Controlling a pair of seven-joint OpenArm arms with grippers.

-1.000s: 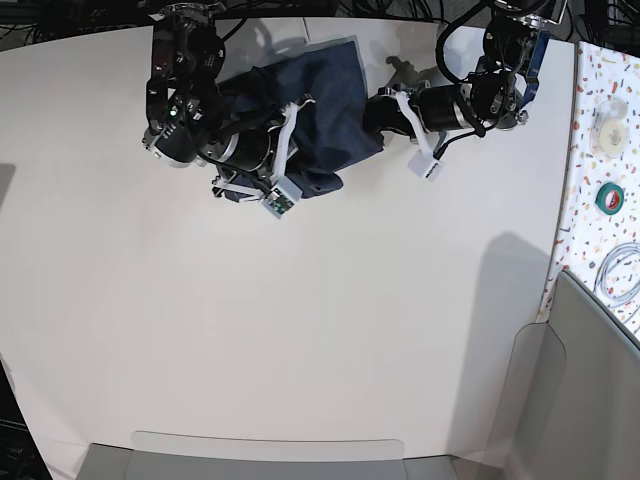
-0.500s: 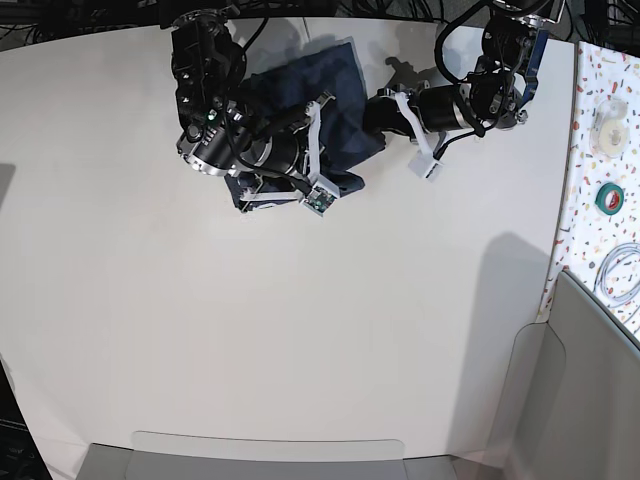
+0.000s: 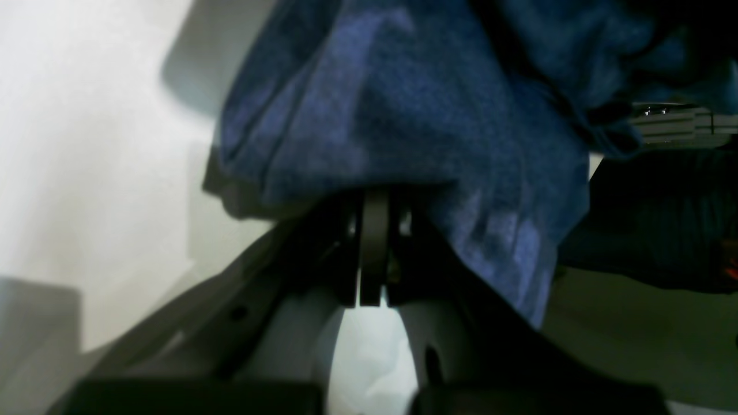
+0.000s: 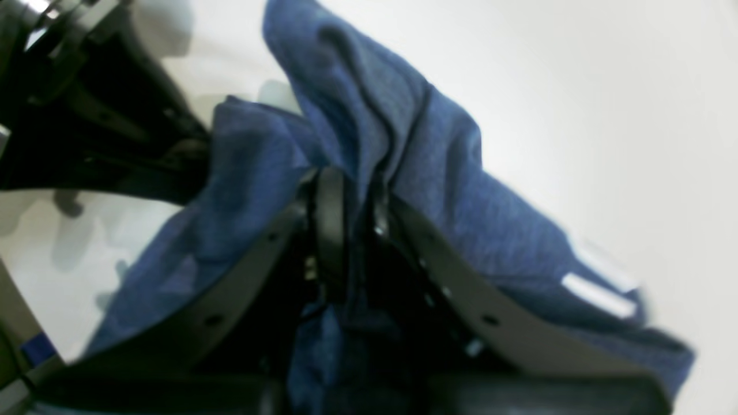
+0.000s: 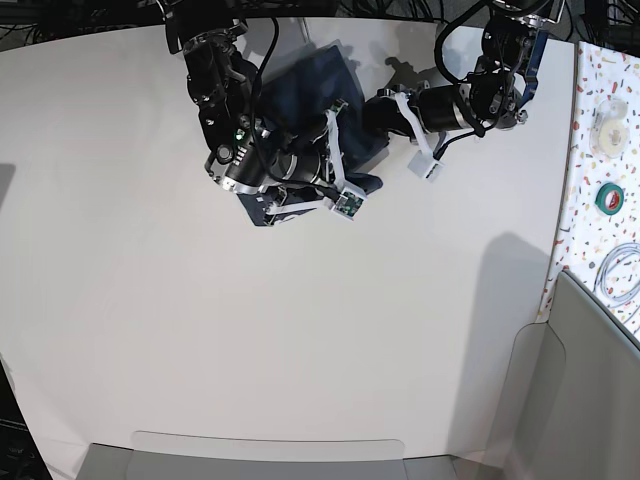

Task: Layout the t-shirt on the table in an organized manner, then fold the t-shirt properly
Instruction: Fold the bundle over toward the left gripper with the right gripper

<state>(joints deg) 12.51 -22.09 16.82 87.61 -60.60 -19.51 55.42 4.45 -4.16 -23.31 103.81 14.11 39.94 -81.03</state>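
Note:
The dark navy t-shirt (image 5: 312,76) lies bunched at the far end of the white table (image 5: 300,330), between my two arms. My right gripper (image 5: 352,166) reaches in from the view's left, and my left gripper (image 5: 372,120) comes in from the view's right. In the right wrist view the right gripper (image 4: 346,199) is shut on a fold of the t-shirt (image 4: 438,190), which drapes over both fingers. In the left wrist view the left gripper (image 3: 375,216) is shut on the hem of the t-shirt (image 3: 392,115). The white lettering is mostly hidden.
A speckled side surface along the right edge holds a green tape roll (image 5: 610,197), a white roll (image 5: 608,125) and a coiled cable (image 5: 622,270). A grey panel (image 5: 590,390) stands at the near right, and a grey ledge (image 5: 270,458) runs along the near edge.
My right arm has swung toward the view's right with its fold of cloth, closing on the left gripper. The t-shirt has bunched narrower. The left arm has barely moved.

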